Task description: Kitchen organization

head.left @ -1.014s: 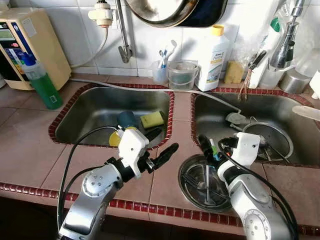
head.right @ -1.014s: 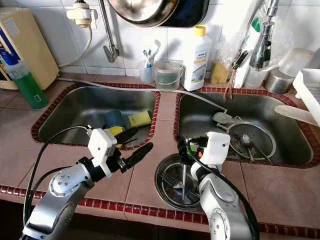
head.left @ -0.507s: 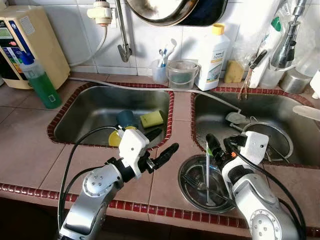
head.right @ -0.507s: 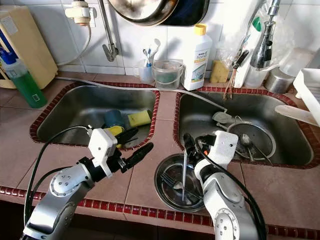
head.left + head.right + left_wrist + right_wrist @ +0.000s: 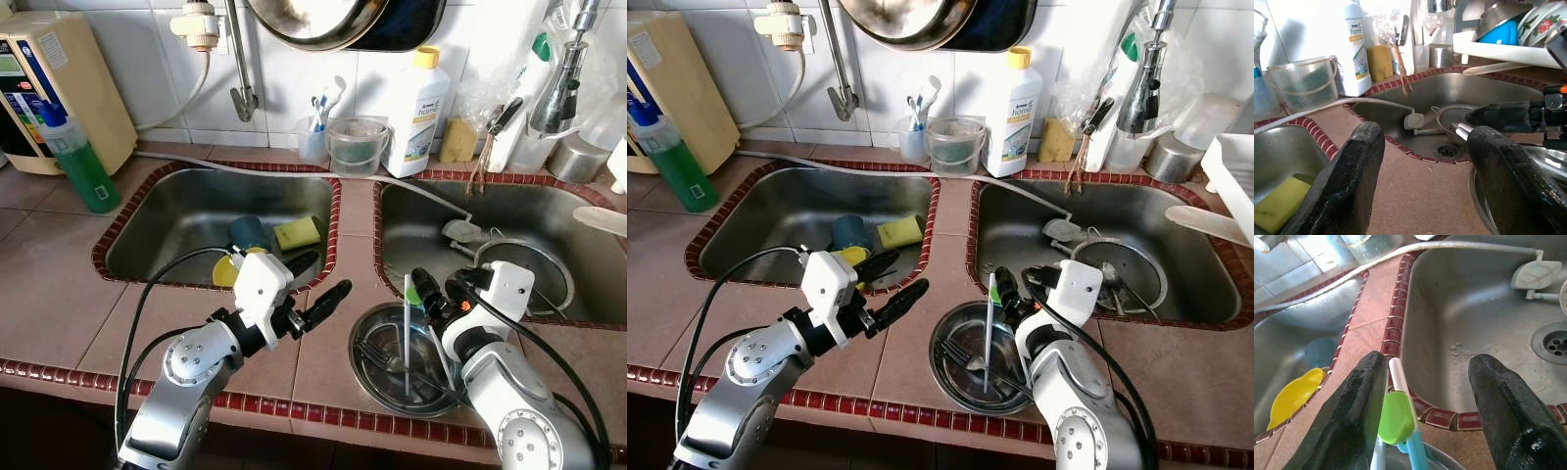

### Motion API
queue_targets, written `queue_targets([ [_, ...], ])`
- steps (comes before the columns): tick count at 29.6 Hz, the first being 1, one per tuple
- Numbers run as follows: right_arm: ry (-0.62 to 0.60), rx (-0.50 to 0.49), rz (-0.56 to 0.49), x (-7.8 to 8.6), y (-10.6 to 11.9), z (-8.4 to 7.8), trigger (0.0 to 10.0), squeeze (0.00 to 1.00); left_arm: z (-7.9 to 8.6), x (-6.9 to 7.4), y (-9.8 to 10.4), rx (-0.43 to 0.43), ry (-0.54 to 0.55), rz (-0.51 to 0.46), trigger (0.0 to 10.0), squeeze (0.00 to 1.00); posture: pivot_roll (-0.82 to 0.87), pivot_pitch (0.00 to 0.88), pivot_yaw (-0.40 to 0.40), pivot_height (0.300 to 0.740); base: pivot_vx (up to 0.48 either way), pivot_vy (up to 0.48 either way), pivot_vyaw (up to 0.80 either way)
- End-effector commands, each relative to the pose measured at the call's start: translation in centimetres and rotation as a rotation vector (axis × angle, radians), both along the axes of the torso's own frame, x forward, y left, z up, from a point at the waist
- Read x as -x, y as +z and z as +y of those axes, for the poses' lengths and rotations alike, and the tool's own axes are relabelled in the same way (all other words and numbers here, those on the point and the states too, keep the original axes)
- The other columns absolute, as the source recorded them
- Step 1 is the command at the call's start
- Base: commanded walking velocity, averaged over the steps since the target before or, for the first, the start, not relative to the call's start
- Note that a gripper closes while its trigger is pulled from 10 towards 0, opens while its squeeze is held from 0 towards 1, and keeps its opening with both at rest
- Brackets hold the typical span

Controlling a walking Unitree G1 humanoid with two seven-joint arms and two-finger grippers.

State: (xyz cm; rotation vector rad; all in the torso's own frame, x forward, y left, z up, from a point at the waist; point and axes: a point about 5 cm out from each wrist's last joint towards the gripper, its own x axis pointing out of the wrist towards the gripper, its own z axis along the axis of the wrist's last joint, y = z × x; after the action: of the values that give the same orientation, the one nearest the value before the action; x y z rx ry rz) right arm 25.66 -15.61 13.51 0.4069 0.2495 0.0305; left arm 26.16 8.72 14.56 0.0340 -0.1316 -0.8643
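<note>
- The double sink [image 5: 358, 211] is not sorted yet, judging by how things lie: a yellow sponge [image 5: 298, 233], a blue cup [image 5: 249, 232] and a yellow scoop [image 5: 227, 270] sit in the left basin, and a strainer [image 5: 534, 269] with cutlery in the right one.
- The steel bowl [image 5: 377, 377] on the tiled counter [image 5: 59, 284] between the basins holds a fork and the utensils being handled, so most of the tidying looks left to do.
- The left gripper [image 5: 312, 284] hovers over the counter edge by the left basin, fingers spread, holding nothing.
- The right gripper [image 5: 1422, 406] is above the bowl's far rim; its fingers stand wide apart, with the utensil beside one finger, seemingly let go or only leaning.
- The green-tipped utensil [image 5: 408, 328] leans at a slant in the bowl, resting across its far rim, green end up, lower end in the bowl.
</note>
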Motion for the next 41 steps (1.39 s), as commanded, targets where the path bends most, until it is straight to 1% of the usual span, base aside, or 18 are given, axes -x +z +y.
queue_targets([
  [1,-0.004,-0.001,0.005,-0.1,0.3,-0.1,10.0,0.00,-0.1,0.0,0.2,-0.006,-0.002,-0.014,10.0,0.00,-0.26,0.032,0.044,0.740,0.000,0.000,0.00],
  [4,0.022,0.011,-0.014,-0.3,0.5,-0.2,10.0,0.00,-0.2,0.0,0.2,-0.005,-0.004,-0.013,10.0,0.00,-0.26,0.032,0.044,0.740,0.000,0.000,0.00],
  [5,0.042,0.041,-0.021,-0.4,0.6,-0.4,10.0,0.00,-0.3,0.1,0.2,-0.004,-0.007,-0.013,10.0,0.00,-0.27,0.030,0.044,0.740,0.000,0.000,0.00],
  [9,0.052,0.060,-0.017,-0.5,0.6,-0.6,10.0,0.00,-0.3,0.1,0.2,-0.003,-0.008,-0.012,10.0,0.00,-0.27,0.030,0.044,0.740,0.000,0.000,0.00],
  [12,0.086,0.074,0.005,-0.5,0.6,-0.8,10.0,0.00,-0.4,0.1,0.1,-0.002,-0.008,-0.010,10.0,0.00,-0.27,0.036,0.045,0.740,0.000,0.000,0.00],
  [16,0.125,0.097,0.007,-0.6,0.4,-1.2,10.0,0.00,-0.5,0.0,0.2,0.002,-0.006,-0.009,10.0,0.00,-0.27,0.043,0.043,0.740,0.000,0.000,0.00],
  [20,0.152,0.099,-0.010,-0.9,0.6,-1.4,10.0,0.00,-0.5,0.0,0.2,0.005,0.000,-0.009,10.0,0.00,-0.27,0.047,0.039,0.740,0.000,0.000,0.00],
  [23,0.166,0.142,-0.042,-1.4,0.9,-1.6,10.0,0.00,-0.5,0.0,0.2,0.007,0.005,-0.009,10.0,0.00,-0.26,0.050,0.037,0.740,0.000,0.000,0.00],
  [27,0.188,0.112,-0.041,-2.1,0.9,-1.5,10.0,0.00,-0.5,0.0,0.2,0.010,0.010,-0.009,10.0,0.00,-0.26,0.051,0.037,0.740,0.000,0.000,0.00],
  [31,0.207,0.105,-0.036,-2.7,0.7,-1.4,10.0,0.00,-0.6,0.0,0.3,0.011,0.009,-0.011,10.0,0.00,-0.26,0.046,0.033,0.740,0.000,0.000,0.00],
  [37,0.220,0.102,-0.032,-3.1,0.2,-1.2,10.0,0.00,-0.7,0.0,0.3,0.012,0.009,-0.014,10.0,0.00,-0.25,0.042,0.030,0.740,0.000,0.000,0.00],
  [41,0.246,0.098,-0.029,-3.2,-0.2,-0.8,10.0,0.00,-0.7,0.0,0.3,0.016,0.012,-0.015,10.0,0.00,-0.25,0.037,0.028,0.740,0.000,0.000,0.00],
])
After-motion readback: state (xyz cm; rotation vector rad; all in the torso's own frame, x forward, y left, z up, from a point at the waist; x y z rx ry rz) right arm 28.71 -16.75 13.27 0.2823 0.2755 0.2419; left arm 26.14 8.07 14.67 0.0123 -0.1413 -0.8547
